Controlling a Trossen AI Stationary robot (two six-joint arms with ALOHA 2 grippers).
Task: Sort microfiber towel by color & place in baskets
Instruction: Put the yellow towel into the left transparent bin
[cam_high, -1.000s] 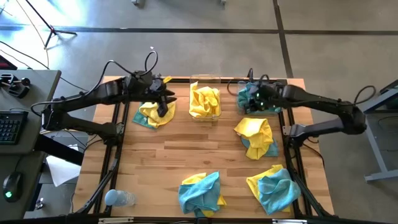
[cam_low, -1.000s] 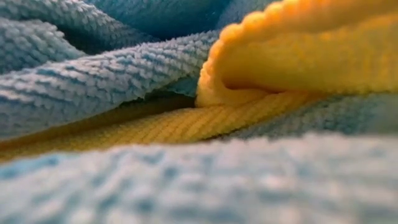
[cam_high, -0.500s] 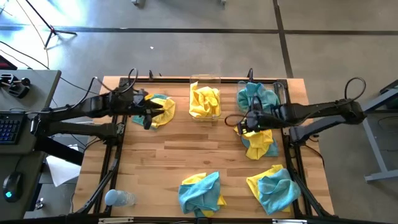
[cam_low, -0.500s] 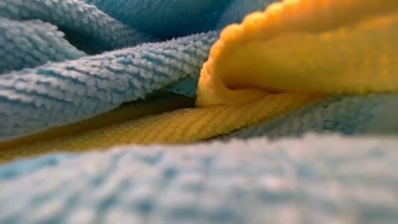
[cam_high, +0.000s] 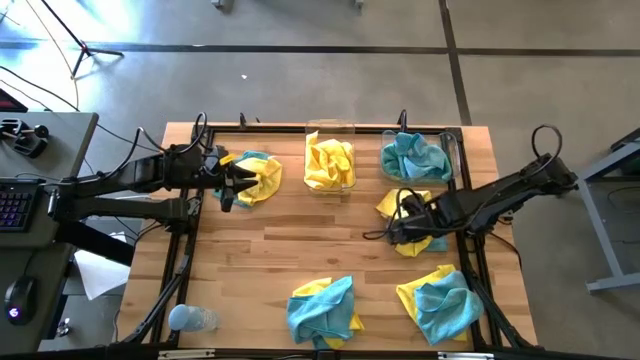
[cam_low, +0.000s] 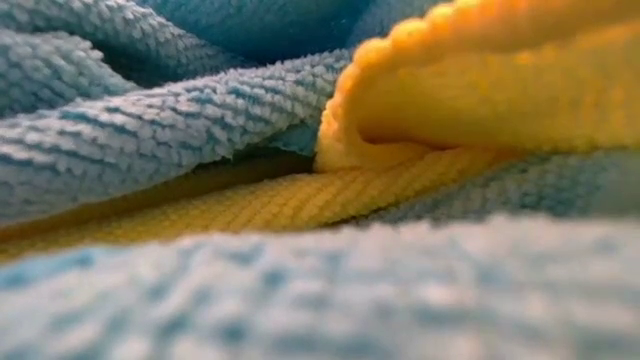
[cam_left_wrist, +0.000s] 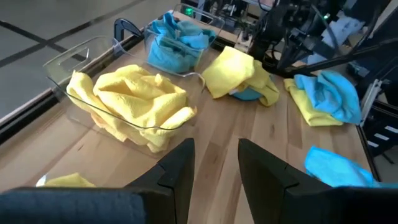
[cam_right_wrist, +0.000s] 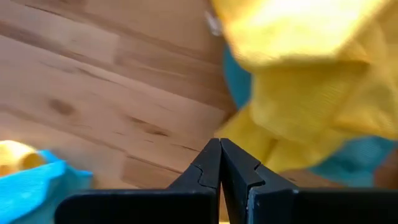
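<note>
Big wooden worktop (cam_high: 300, 250), seen from above, with 2 dark arms reaching in from the sides.

2 clear baskets at the far edge, side by side. Middle basket (cam_high: 330, 130) full of yellow towels (cam_high: 330, 165). Right basket (cam_high: 450, 150) full of teal-blue towels (cam_high: 413, 158). Same 2 baskets in the left wrist view: yellow-filled one (cam_left_wrist: 74, 59) nearer, blue-filled one (cam_left_wrist: 208, 25) farther off.

4 mixed heaps of yellow and teal-blue towels loose on the wood. Front middle heap (cam_high: 322, 310) near the front edge. Front right heap (cam_high: 440, 303) just beside it, toward the right corner. Middle right heap (cam_high: 405, 205) in front of the blue-filled basket. Far left heap (cam_high: 255, 177) left of the yellow-filled basket.

Left hand (cam_high: 228, 188) high at the left side of the far left heap, fingers apart with a gap between them, holding nothing. Bare wood showing between the 2 fingers (cam_left_wrist: 177, 171) in the left wrist view.

Right hand (cam_high: 393, 235) low at the front left edge of the middle right heap, fingers pressed tight together (cam_right_wrist: 221, 163), gripping nothing. Yellow and blue cloth right in front of it.

Pale blue bottle (cam_high: 190, 319) lying at the front left corner.

Low view filled with close-up teal-blue and yellow cloth (cam_low: 200, 130).
</note>
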